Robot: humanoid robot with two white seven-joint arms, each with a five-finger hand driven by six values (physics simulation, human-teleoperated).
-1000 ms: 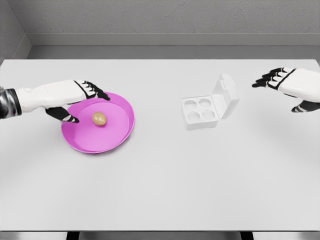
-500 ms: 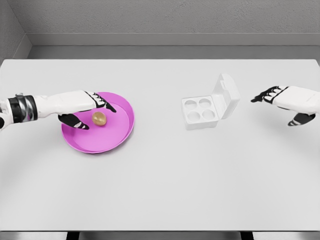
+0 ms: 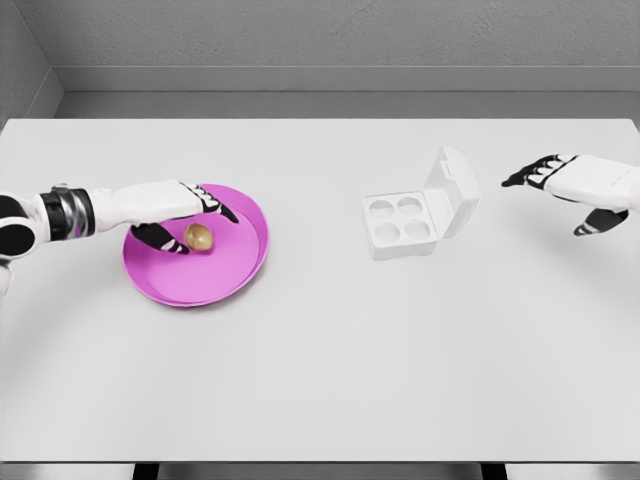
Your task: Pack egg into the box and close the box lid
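The left hand (image 3: 185, 215), fingers apart, brackets the egg (image 3: 198, 236) in the pink plate (image 3: 235, 275); it ought to close gently around it, while the right hand (image 3: 570, 185) hovers open beside the egg box (image 3: 415, 210).

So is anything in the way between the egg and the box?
Nothing visible is. Bare table lies between the egg on the pink plate and the open box, whose four cups are empty.

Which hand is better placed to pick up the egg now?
The left hand. Its fingers are spread around the egg on the pink plate. The right hand hovers open far away, beyond the egg box.
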